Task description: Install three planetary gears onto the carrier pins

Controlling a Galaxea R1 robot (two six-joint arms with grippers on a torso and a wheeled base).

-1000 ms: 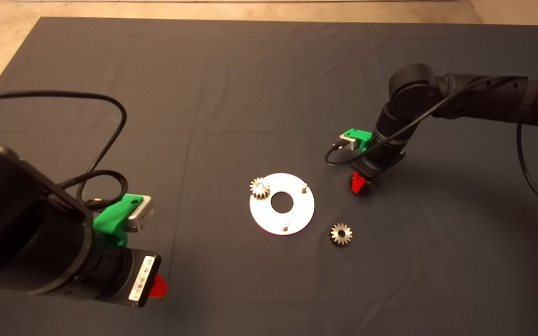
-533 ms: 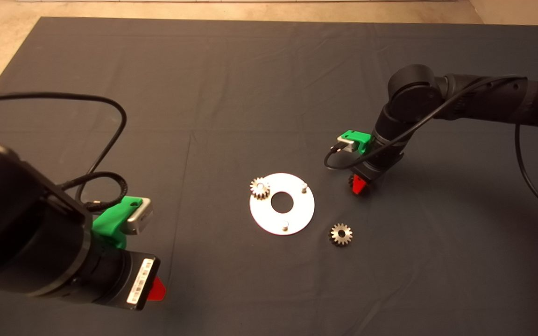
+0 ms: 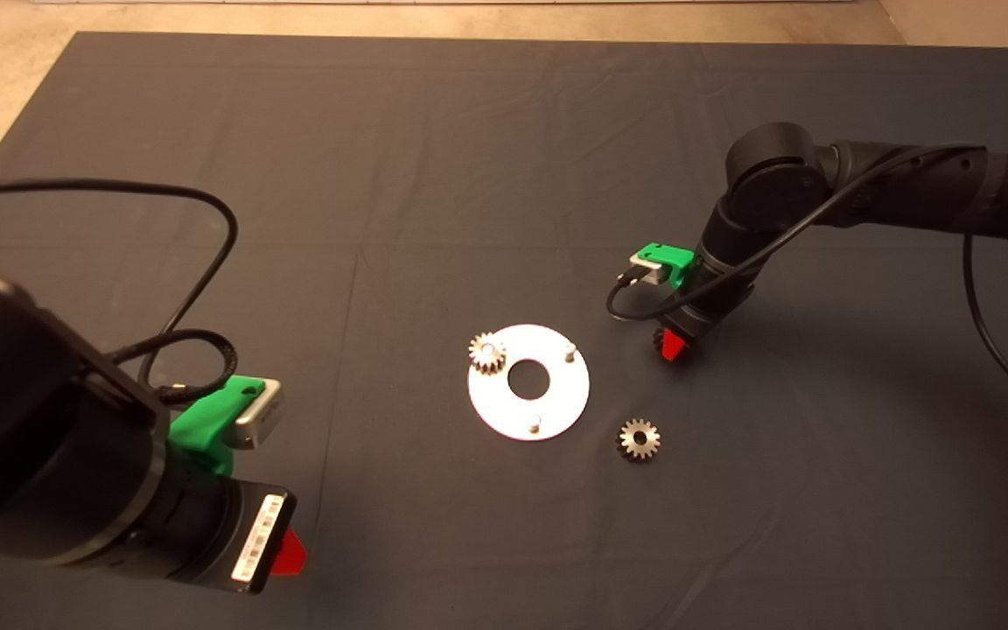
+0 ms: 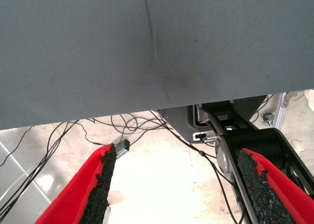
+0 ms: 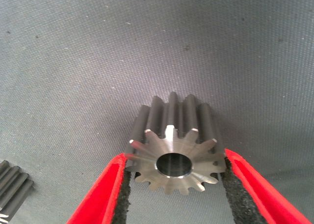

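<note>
Right pincer (image 3: pixel 671 348) sits off the white carrier disc (image 3: pixel 556 407), on the side nearest the bare pin (image 3: pixel 569 352), and pinches a planetary gear (image 5: pixel 172 148) between its black pads (image 5: pixel 128 194); wrist view shows the gear held by its toothed flanks, bore facing the camera, with dark mat (image 3: pixel 434 175) behind it. One gear (image 3: pixel 486 353) is already seated on the disc's pin farthest from this pincer. A third gear (image 3: pixel 639 439) lies loose on the mat just off the disc's rim, near the second bare pin (image 3: pixel 535 426). Left pincer (image 3: pixel 287 553) is parked well clear of the disc at the table edge, fingers (image 4: pixel 100 184) spread, nothing between them. Judgement: the step is carrying the held gear to a bare pin, likely the nearest. To do it well: bring the bore axis vertical and centred over the pin before lowering; descend slowly; avoid nudging the disc; let go only once the gear sits flat.
</note>
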